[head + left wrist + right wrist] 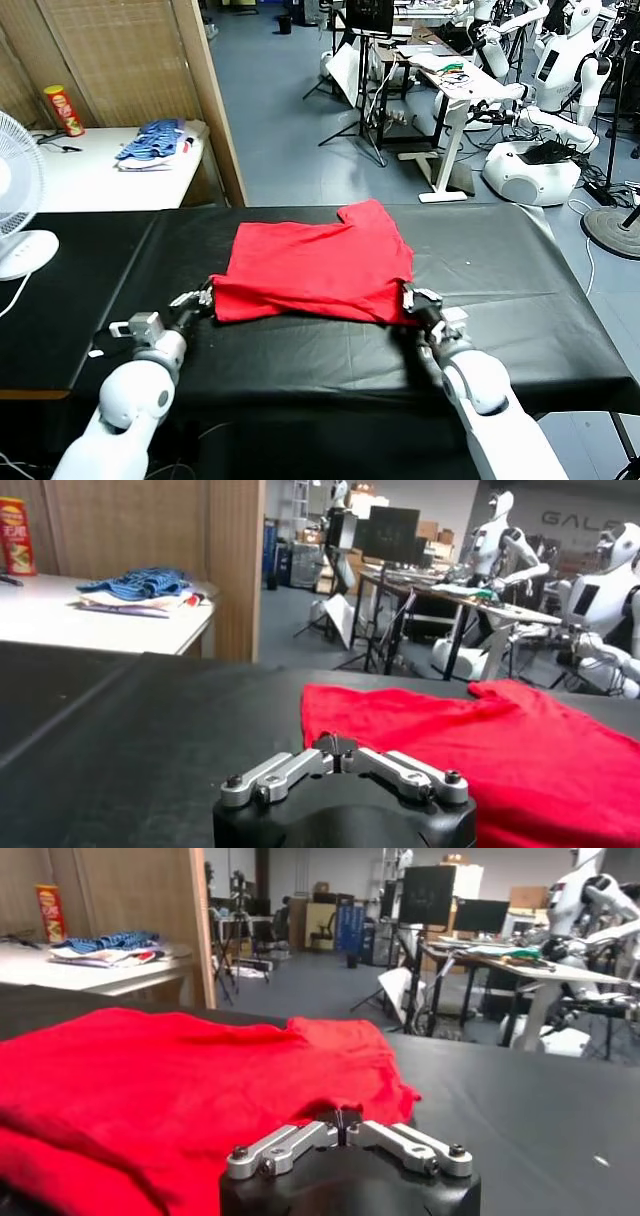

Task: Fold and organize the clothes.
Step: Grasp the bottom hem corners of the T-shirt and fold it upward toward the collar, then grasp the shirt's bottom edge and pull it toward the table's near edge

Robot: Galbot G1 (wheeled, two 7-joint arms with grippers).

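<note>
A black-covered table point(520, 280) is seen across the middle of the head view, in a workshop with grey flooring, other robots point(545, 100) at the upper right and a wooden partition point(140, 60) at the upper left. A white side table point(90, 175) at the upper left carries a pile of blue striped fabric point(155, 142) and a red can point(63, 110); a white fan point(15, 200) stands at the left edge.

The red T-shirt point(315, 262) is found at the centre of the frame, partly folded, its front print not visible. The left gripper point(205, 297) is closed on the lower left corner of the shirt, the right gripper point(410, 298) closed on its lower right corner.

The shirt is judged light, limp and prone to sagging and creasing between the holds. Corners and hem edges are judged the soundest places to grip. The cloth covering is judged smooth enough to permit dragging.
</note>
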